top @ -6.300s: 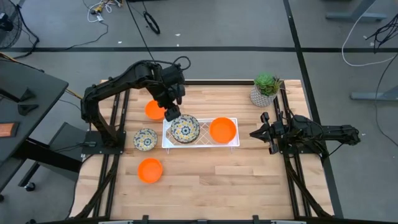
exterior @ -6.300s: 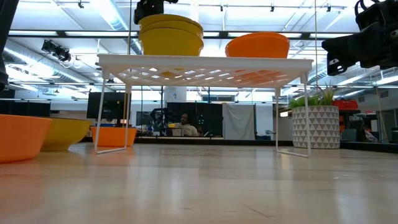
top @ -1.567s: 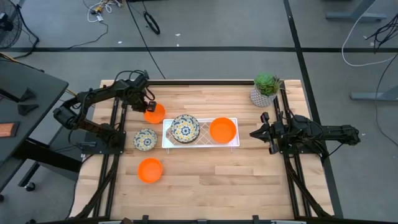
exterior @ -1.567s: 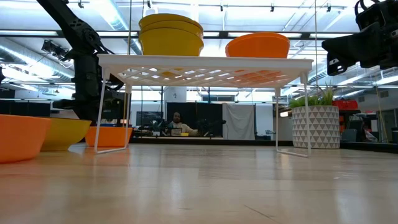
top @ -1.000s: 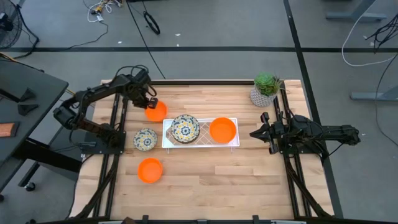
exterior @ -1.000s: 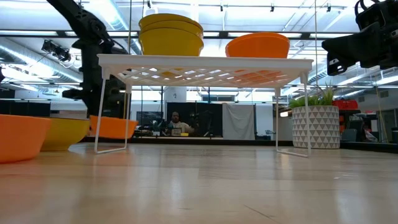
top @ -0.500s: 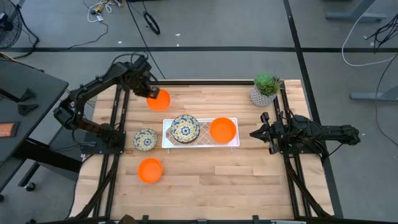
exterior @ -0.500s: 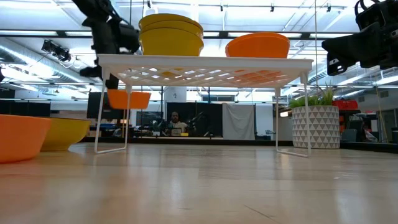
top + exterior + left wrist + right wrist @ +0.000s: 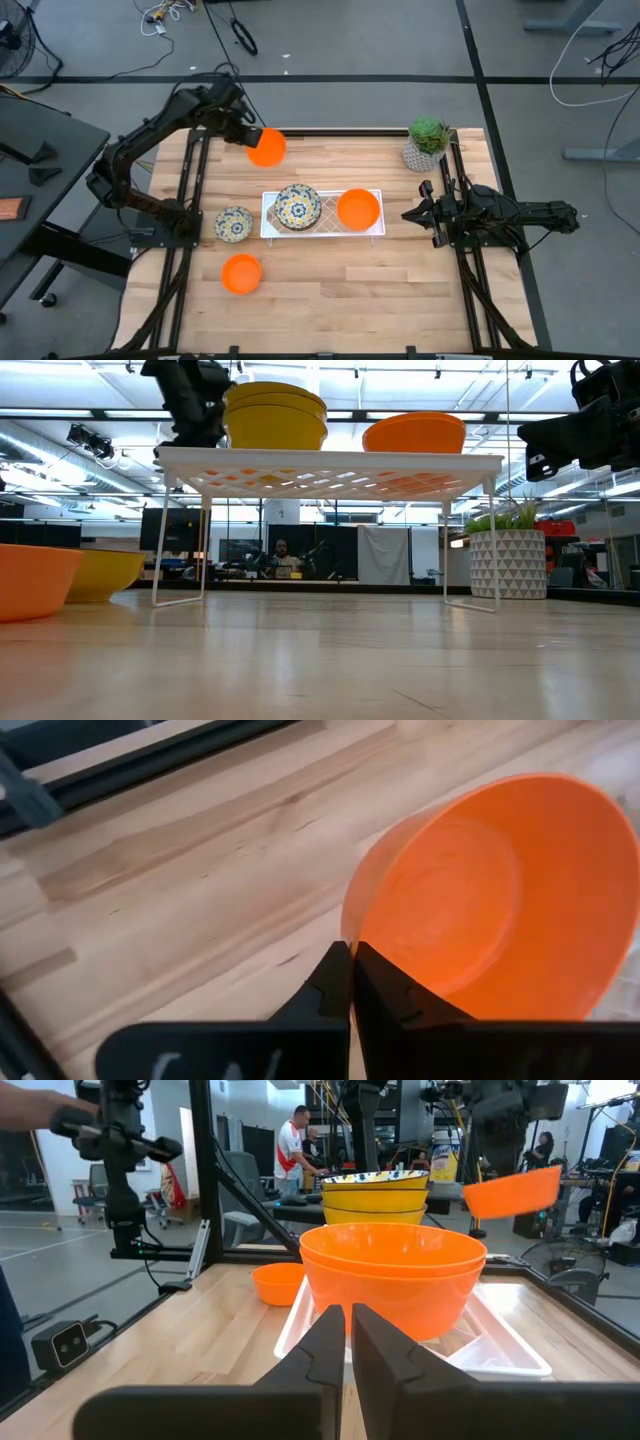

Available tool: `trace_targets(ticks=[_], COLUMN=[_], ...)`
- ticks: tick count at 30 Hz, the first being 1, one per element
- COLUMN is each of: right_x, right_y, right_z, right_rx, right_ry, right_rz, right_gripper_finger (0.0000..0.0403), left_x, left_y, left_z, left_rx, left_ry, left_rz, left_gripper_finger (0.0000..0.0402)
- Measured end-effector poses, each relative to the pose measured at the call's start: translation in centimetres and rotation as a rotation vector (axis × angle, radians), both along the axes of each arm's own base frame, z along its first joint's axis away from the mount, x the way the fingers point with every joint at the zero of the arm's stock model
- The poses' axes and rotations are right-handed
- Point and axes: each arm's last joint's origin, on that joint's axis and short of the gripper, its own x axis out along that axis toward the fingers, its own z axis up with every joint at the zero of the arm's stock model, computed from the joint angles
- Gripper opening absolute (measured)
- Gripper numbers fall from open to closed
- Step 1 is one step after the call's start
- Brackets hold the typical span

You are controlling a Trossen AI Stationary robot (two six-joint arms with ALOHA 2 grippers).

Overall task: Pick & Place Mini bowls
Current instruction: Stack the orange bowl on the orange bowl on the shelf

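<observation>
Orange mini bowl (image 9: pixel 266 147) hanging in the air above the bench's (image 9: pixel 330 275) far edge, left gripper (image 9: pixel 243 135) pinching its rim, fingers (image 9: pixel 335 982) closed tight on it. Patterned bowl (image 9: pixel 297 207) and orange bowl (image 9: pixel 358 210) sitting on the white rack (image 9: pixel 322 232). Right gripper (image 9: pixel 418 214) waiting beside the rack, fingers nearly together, holding nothing.

A pale wooden desk (image 9: pixel 330 290) carries a white wire rack (image 9: pixel 372 231) near its middle, a patterned bowl (image 9: pixel 234 223) just left of it, an orange bowl (image 9: pixel 241 273) nearer the front, and a potted plant (image 9: pixel 427 144) at the far right corner
</observation>
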Motion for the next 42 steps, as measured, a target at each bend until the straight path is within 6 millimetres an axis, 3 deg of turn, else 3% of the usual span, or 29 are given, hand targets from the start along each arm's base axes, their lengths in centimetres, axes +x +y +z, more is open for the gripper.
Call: trace_targets(ticks=[8,31,42], right_x=[0.0,0.0,0.0], right_y=[0.0,0.0,0.0], right_z=[0.0,0.0,0.0], right_rx=[0.000,0.000,0.000], right_ry=[0.000,0.000,0.000], right_rz=[0.000,0.000,0.000], right_gripper_finger=[0.0027,0.0026,0.0027], left_x=[0.8,1.0,3.1], left_y=[-1.0,-1.4,-2.2], left_z=[1.4,1.4,2.7], left_rx=[0.004,0.011,0.063], left_ry=[-0.032,-0.007,-0.215], left_rz=[-0.041,-0.063,-0.160], left_gripper_finger=[0.0002,0.0002,0.0002])
